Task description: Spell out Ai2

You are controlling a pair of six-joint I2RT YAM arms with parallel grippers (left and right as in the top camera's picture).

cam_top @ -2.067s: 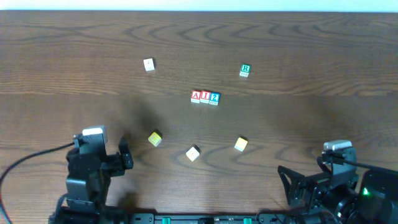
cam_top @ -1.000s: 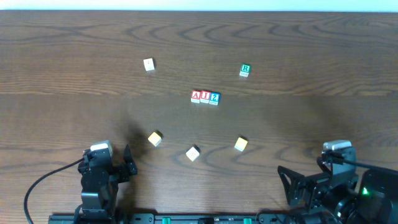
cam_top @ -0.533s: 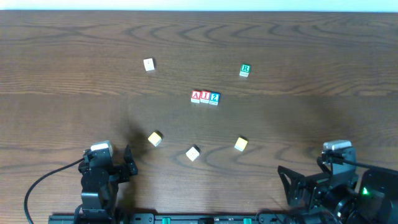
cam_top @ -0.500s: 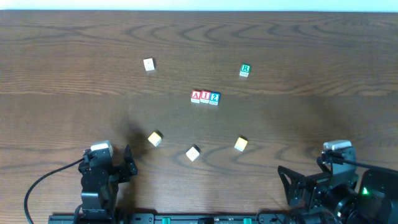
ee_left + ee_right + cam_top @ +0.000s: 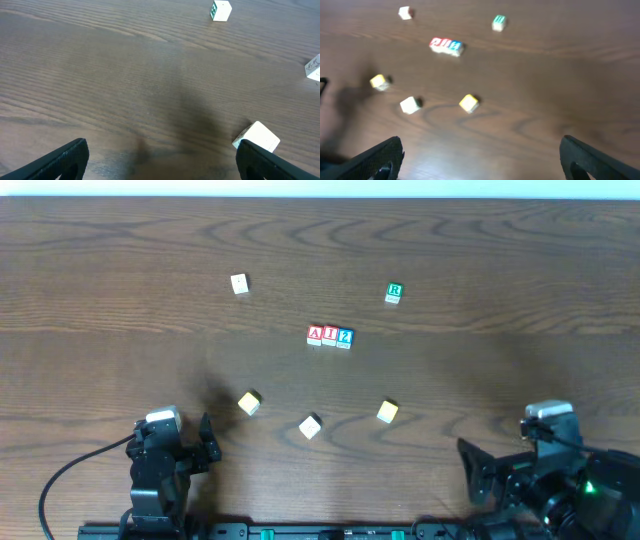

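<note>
Three lettered blocks stand side by side in a row at the table's middle: a red A (image 5: 314, 335), a red I (image 5: 329, 336) and a blue 2 (image 5: 345, 337). The row also shows, blurred, in the right wrist view (image 5: 447, 45). My left gripper (image 5: 203, 445) is at the front left, open and empty (image 5: 162, 165). My right gripper (image 5: 478, 478) is at the front right, open and empty (image 5: 480, 160). Both are far from the row.
Loose blocks lie around the row: a green R block (image 5: 394, 293), a white block (image 5: 239, 283), a yellow block (image 5: 249, 402), a white block (image 5: 310, 426) and a yellow block (image 5: 387, 412). A yellow block (image 5: 256, 136) lies close to my left gripper's right finger.
My left arm has lowered and then stayed still. My right arm has shifted slightly to the right. No block has moved.
</note>
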